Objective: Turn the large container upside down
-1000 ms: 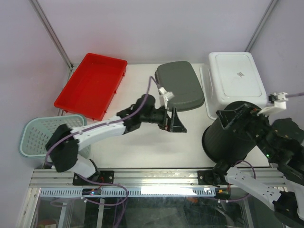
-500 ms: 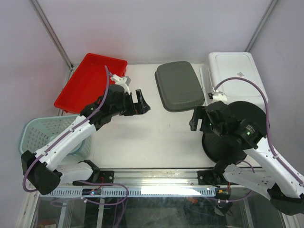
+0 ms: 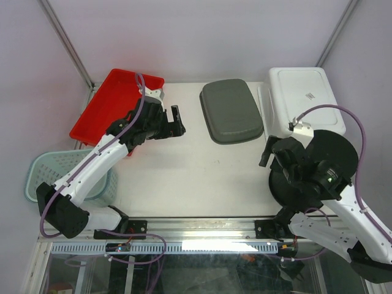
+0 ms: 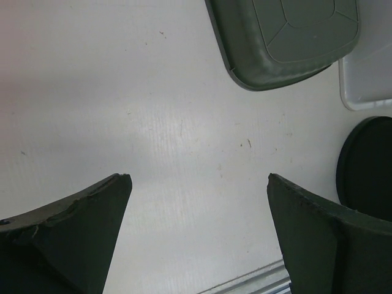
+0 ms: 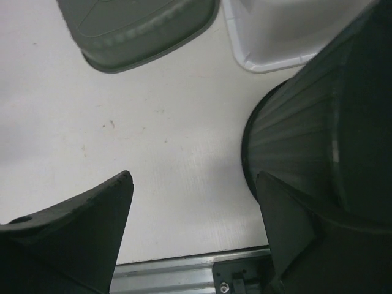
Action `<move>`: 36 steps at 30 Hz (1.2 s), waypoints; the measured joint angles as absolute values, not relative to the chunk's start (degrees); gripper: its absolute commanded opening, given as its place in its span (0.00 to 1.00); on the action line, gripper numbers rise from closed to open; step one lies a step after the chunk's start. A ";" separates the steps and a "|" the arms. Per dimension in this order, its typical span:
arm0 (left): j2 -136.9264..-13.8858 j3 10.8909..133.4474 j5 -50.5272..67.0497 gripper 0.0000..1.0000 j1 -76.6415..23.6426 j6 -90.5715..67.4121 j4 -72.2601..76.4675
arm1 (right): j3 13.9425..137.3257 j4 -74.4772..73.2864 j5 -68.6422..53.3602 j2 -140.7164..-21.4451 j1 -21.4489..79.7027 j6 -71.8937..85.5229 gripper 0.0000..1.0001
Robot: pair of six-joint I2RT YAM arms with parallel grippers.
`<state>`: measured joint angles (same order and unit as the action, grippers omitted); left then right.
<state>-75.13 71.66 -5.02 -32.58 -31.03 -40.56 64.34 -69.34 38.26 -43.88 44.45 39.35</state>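
The large container [image 3: 340, 150] is a black ribbed round bin standing at the table's right front, wide rim down and flat base up. My right gripper [image 3: 266, 154] hangs open just left of it with nothing between its fingers. In the right wrist view the gripper [image 5: 195, 176] is over bare table, and its right finger sits close beside the bin's wall [image 5: 318, 122]. My left gripper [image 3: 176, 122] is open and empty above the table's left middle. From the left wrist, that gripper [image 4: 199, 177] is over bare table with the bin [image 4: 367, 165] far right.
A grey container [image 3: 231, 110] lies upside down at the back middle. Right of it lies a white one [image 3: 303, 98], also upside down. A red tray [image 3: 116, 110] sits at the back left and a teal basket [image 3: 49, 174] at the front left. The metal rail [image 5: 184, 275] runs along the near edge.
The left arm has drawn back from the grey container toward the red tray. The right arm has come off the black bin, which went from tilted to standing base up.
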 measured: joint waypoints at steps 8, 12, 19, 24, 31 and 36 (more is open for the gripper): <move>-76.75 74.22 -7.73 0.99 -32.56 -29.10 -41.28 | 58.33 -62.94 34.24 -46.00 44.47 39.94 0.90; -78.96 76.16 -11.03 0.99 -32.16 -27.64 -42.24 | 57.89 -66.48 38.92 -48.36 44.49 45.30 0.94; -83.22 77.38 -13.87 0.99 -28.88 -26.04 -42.89 | 57.89 -75.77 47.40 -45.84 44.49 56.07 0.94; -88.20 79.35 -13.82 0.99 -25.67 -24.84 -42.39 | 57.89 -74.19 46.57 -44.05 44.49 55.18 0.93; -99.07 88.99 -16.16 0.99 -23.77 -20.73 -43.13 | 50.89 -52.93 30.44 -37.36 44.45 43.79 0.93; -106.74 95.55 -18.11 0.99 -21.26 -19.55 -43.79 | 46.63 -43.57 22.57 -33.93 44.45 39.83 0.93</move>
